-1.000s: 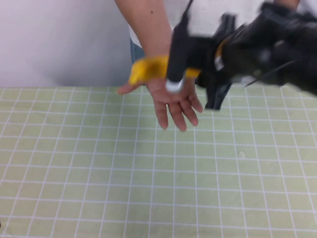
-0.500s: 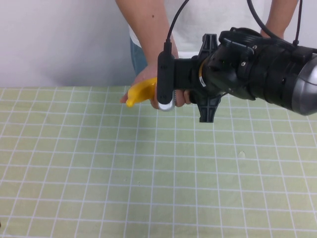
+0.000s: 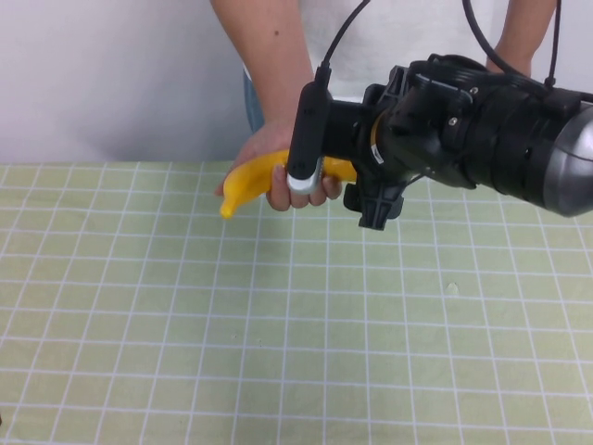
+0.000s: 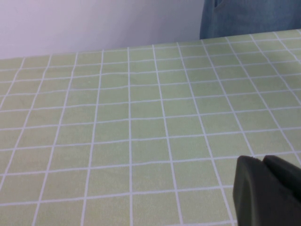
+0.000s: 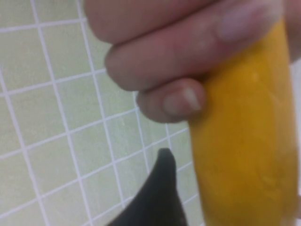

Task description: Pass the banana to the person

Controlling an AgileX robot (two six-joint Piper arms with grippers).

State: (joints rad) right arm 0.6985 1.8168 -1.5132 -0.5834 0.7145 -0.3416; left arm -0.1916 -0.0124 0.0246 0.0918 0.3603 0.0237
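Yellow banana (image 3: 248, 178) in person's hand (image 3: 278, 167), right end effector (image 3: 357, 176) spread beside it, left end effector (image 4: 265, 190) pressed together

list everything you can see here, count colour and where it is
banana: 1, bright yellow, above the far edge of the table, held in the person's hand
table: 1, pale green with a white grid, filling the foreground
wall: 1, white, behind the table
person: 1, white shirt, blue jeans, standing at the far side; hand curled around the banana
right gripper: 1, black, at the banana's near end beside the hand
left gripper: 1, black, high over bare table, away from the handover
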